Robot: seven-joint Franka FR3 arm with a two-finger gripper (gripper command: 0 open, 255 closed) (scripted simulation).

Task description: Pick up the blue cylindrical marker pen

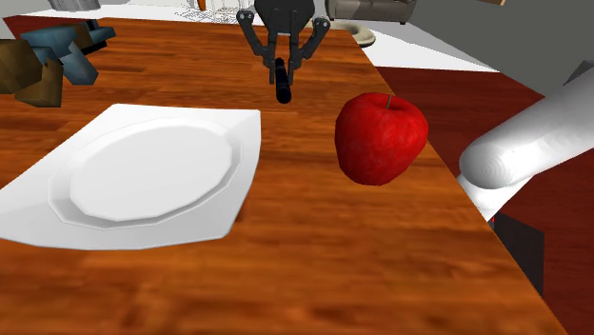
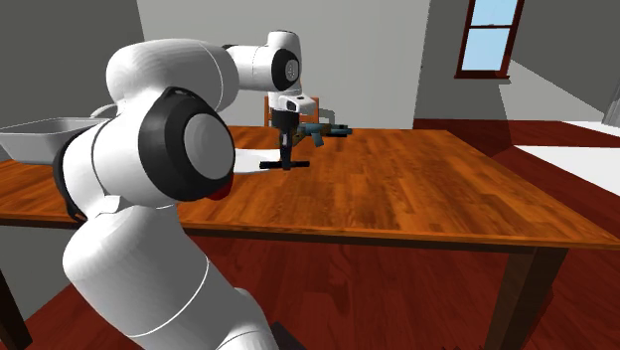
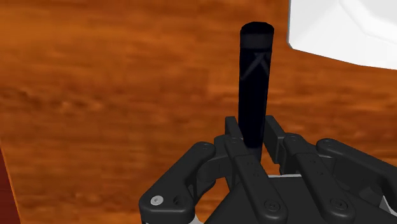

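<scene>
My black gripper (image 1: 283,65) is shut on the marker pen (image 1: 283,84), a dark, nearly black cylinder with a faint blue tint. In the wrist view the pen (image 3: 256,83) sticks out from between the gripper (image 3: 253,137) fingers, over bare wood beside a corner of the white plate (image 3: 343,32). From the second exterior view the pen (image 2: 284,164) lies level under the gripper (image 2: 285,157), close over the wooden table (image 2: 417,189). Whether it touches the wood I cannot tell.
A white angular plate (image 1: 152,176) lies at the shoulder view's left and a red apple (image 1: 381,138) at its right, near the table's edge. A blue and brown object (image 1: 52,62) sits at the back left. A pale dish (image 1: 362,36) lies behind the gripper.
</scene>
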